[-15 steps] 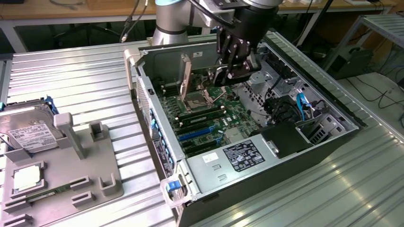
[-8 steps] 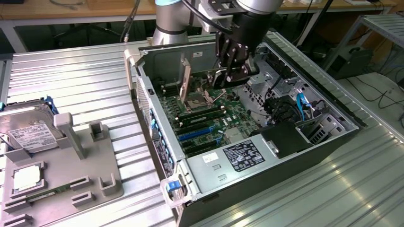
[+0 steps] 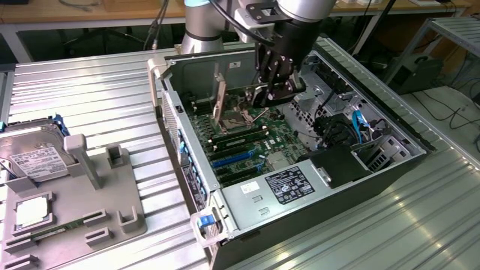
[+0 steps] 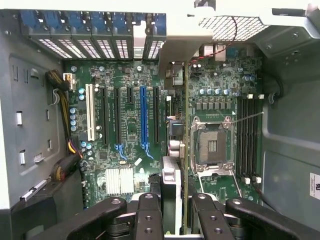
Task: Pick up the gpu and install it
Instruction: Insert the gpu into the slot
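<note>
table (image 3: pixel 90 84): ribbed bare metal, shiny
computer case (image 3: pixel 248 205): dull grey sheet metal
motherboard (image 4: pixel 127 130): green circuit board, slightly glossy
gpu (image 4: pixel 170 180): pale metal bracket, green board edge
gripper (image 4: pixel 174 200): matt black
holder (image 3: pixel 75 214): matt grey plastic
hard drive (image 3: pixel 30 149): silver metal, white paper label

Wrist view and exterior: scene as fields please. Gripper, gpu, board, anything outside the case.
gripper: shut on gpu, inside the open case, above the motherboard
gpu: held edge-on, not seated in any slot
blue slot: empty
cpu socket: bare, no cooler on it
hard drive: outside the case, on the grey fixture at the exterior view's left
</note>
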`<state>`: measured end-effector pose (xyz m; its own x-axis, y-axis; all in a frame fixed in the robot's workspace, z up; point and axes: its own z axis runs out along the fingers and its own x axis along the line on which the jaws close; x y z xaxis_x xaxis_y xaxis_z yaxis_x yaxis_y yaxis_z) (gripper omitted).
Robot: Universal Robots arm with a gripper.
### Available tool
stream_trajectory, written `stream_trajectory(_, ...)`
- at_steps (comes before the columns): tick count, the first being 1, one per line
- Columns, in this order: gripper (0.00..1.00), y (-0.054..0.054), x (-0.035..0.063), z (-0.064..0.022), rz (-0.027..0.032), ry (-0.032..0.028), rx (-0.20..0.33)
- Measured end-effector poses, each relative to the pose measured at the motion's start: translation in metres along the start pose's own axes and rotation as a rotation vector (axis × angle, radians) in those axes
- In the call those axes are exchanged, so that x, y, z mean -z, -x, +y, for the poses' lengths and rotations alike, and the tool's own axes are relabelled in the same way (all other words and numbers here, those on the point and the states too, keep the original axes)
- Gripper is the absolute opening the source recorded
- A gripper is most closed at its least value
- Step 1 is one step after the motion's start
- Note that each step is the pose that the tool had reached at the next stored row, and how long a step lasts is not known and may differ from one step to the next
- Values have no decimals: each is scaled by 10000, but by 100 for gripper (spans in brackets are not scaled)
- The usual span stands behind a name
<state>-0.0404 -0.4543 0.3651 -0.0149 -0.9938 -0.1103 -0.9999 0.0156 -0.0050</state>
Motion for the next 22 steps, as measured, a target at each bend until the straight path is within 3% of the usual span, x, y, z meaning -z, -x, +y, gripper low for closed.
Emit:
stream_trajectory(14, 28, 59, -108, 2, 0, 0, -1)
stream_trajectory(22, 28, 162, -157, 4, 7, 0, -1)
